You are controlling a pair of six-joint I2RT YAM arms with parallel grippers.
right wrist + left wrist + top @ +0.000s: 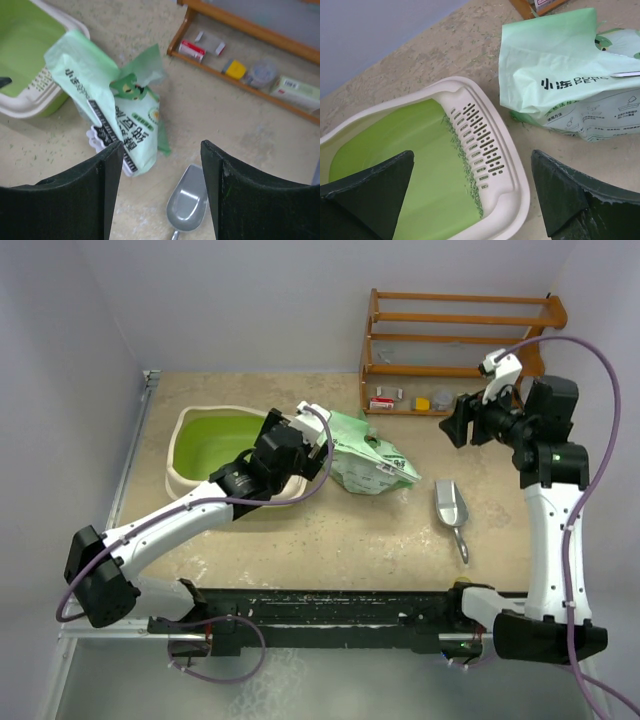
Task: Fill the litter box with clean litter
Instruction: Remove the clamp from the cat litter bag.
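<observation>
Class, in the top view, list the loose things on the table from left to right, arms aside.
Cream plastic litter box with lime-green inside → pale green printed plastic bag → grey metal scoop.

Bag (370, 464) crowds the litter box (204, 446) on its right; scoop (451, 506) lies apart.

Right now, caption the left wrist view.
Open left gripper over the litter box rim, pale green bag beside it.

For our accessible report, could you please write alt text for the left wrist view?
The open left gripper frames a rounded cream plastic litter box, lime-green inside, with a thin line of green litter pellets beside its slotted rim. A pale green printed plastic bag lies beside it on the beige table.
</observation>
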